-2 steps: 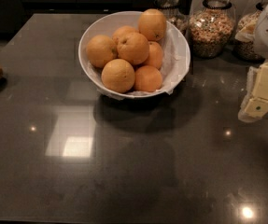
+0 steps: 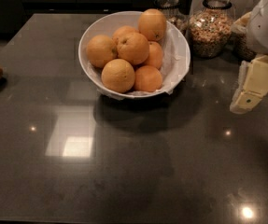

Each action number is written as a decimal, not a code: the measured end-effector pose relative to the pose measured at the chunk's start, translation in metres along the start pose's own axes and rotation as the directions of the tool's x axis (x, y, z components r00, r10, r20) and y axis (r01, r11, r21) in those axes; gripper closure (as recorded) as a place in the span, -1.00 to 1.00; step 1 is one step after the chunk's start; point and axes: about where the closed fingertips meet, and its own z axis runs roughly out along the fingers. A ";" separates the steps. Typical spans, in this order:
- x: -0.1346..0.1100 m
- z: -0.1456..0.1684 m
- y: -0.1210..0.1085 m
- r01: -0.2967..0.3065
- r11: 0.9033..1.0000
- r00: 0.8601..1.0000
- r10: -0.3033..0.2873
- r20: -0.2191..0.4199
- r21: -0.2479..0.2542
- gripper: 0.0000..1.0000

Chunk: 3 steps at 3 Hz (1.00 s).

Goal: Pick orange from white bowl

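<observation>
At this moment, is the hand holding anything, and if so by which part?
Nothing is held. The hand hangs over the counter to the right of the white bowl, apart from it. The oranges lie in the bowl.

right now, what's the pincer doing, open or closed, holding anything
pincer: at the right edge above the counter, apart from the white bowl, nothing seen in it; open.

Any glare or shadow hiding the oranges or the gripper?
Camera view: a bright glare patch on the dark counter in front of the white bowl, whose shadow falls toward the camera; the oranges are evenly lit; the gripper, at the right edge above the counter, sits clear of glare.
</observation>
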 end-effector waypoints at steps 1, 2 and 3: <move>-0.012 0.004 -0.026 0.068 0.994 0.997 -0.071 0.035 0.080 -1.00; -0.026 0.008 -0.060 0.138 0.978 0.987 -0.149 0.061 0.153 -1.00; -0.044 0.007 -0.092 0.196 0.958 0.970 -0.220 0.100 0.209 -1.00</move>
